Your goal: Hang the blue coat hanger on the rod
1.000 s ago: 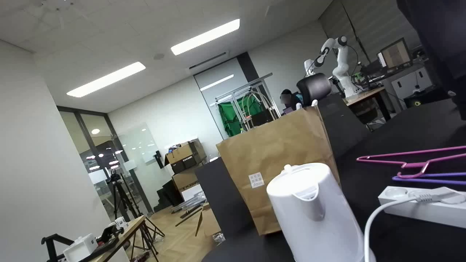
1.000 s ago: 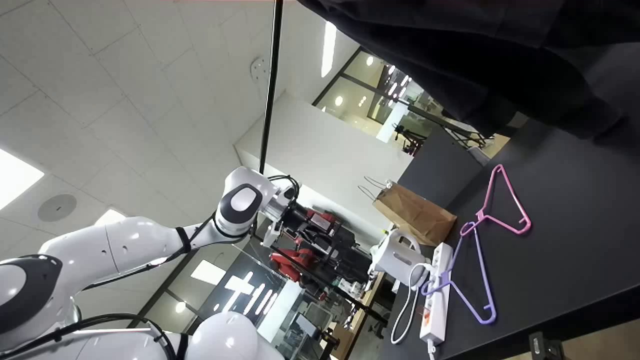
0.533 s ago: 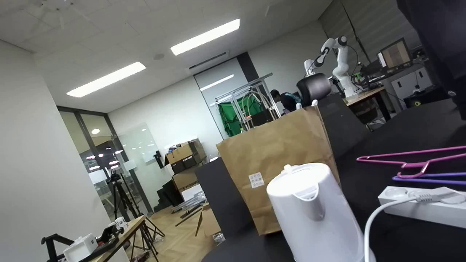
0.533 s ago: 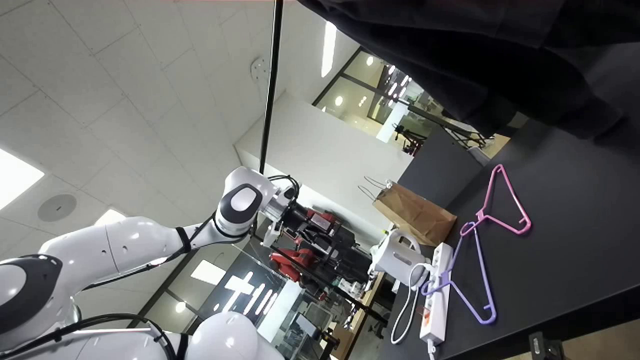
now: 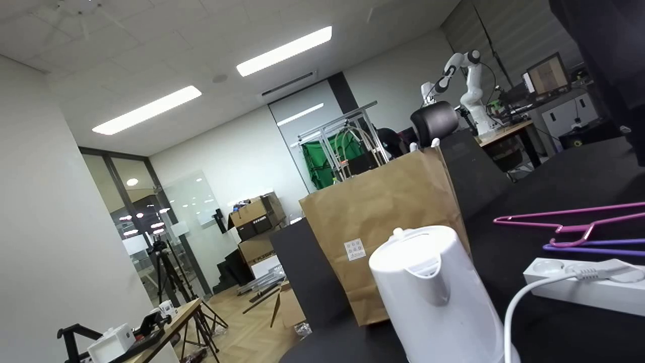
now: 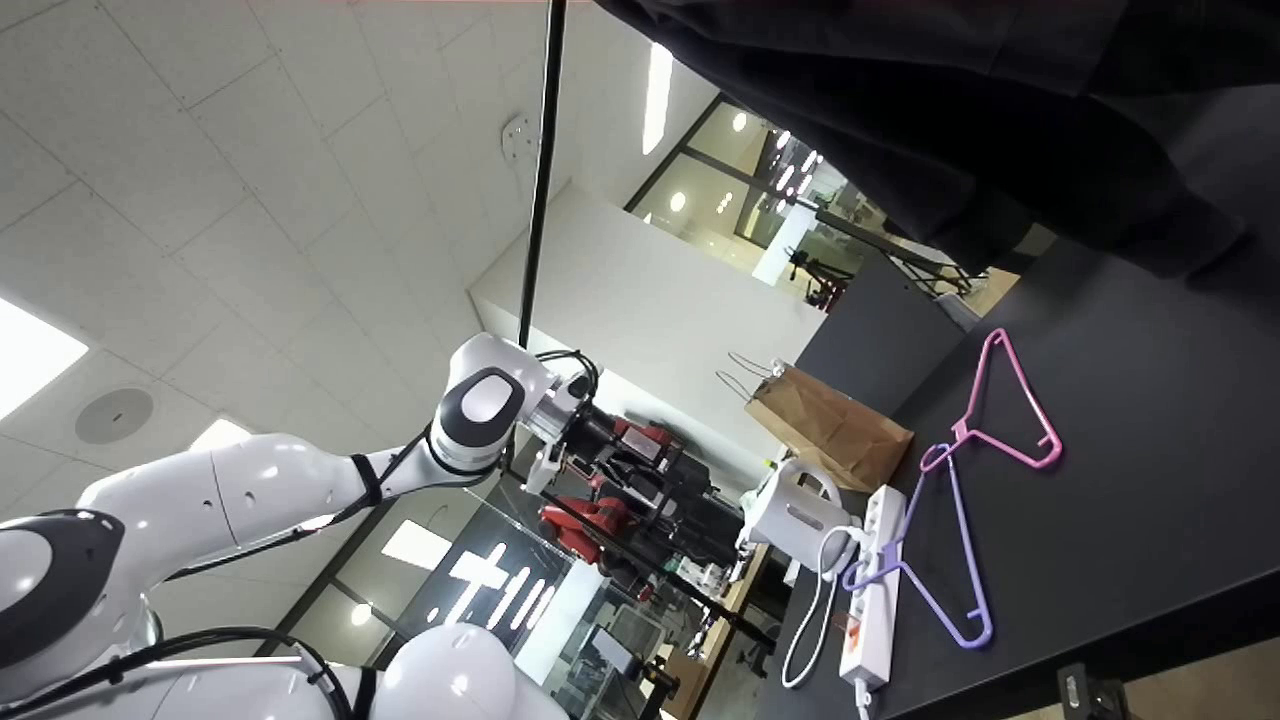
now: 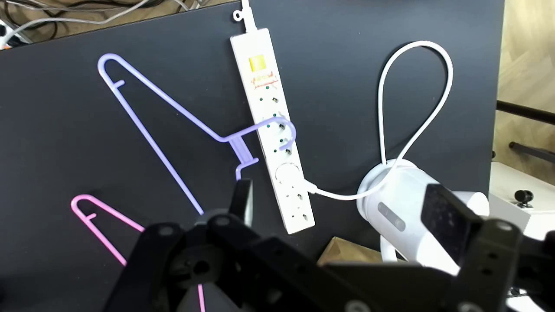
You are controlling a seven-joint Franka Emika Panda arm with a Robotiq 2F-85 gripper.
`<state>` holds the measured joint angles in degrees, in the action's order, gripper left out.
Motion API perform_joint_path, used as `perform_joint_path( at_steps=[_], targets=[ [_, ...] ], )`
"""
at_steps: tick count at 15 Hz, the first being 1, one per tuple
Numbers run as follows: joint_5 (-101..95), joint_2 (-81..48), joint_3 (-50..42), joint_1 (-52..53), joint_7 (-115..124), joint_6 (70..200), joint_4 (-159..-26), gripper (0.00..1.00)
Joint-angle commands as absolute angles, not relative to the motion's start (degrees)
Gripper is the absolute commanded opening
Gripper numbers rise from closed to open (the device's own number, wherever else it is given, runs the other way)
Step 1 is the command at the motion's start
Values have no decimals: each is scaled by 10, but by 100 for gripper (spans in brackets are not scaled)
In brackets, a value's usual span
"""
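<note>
Gripper (image 7: 344,208) spread wide over the dark table (image 7: 329,86), fingers (image 7: 448,216) standing well apart. White robot arm (image 6: 280,490) extends in from the left in an exterior view. The blue coat hanger (image 7: 240,149) lies on the table, left in the wrist view: long straight bar on the left, hook to the right and lapping over the white power strip (image 7: 268,107). Its near end is hidden by the gripper there. Pink hanger (image 5: 576,229) also on the table, nearer and left in the wrist view, partly covered by the gripper; in both exterior views its hook crosses the blue one's end. Cannot tell whether the two are caught together. White kettle (image 7: 412,212) stands to the right of the strip, its cord (image 7: 342,197) plugged into the strip's near half and making a loop on the far side of the kettle. Brown paper bag (image 5: 383,227) stands beyond the kettle in an exterior view, small square label on its front. Dark cloth (image 6: 1000,130) hangs in at the right. A dark pole (image 6: 540,180) passes behind the arm. Across the room, far left: cardboard boxes (image 5: 254,214) and a black tripod (image 5: 158,246).
</note>
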<state>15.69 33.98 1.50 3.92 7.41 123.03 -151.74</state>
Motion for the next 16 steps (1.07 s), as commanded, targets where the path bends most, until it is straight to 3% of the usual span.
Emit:
perform_joint_path(
  at_steps=[1,8,16],
  targets=[
    [158,340,17,36,73,1228,-1516,100],
    [122,314,13,31,22,1250,-1529,100],
    [107,201,-10,40,-102,1338,-1552,100]
  ],
)
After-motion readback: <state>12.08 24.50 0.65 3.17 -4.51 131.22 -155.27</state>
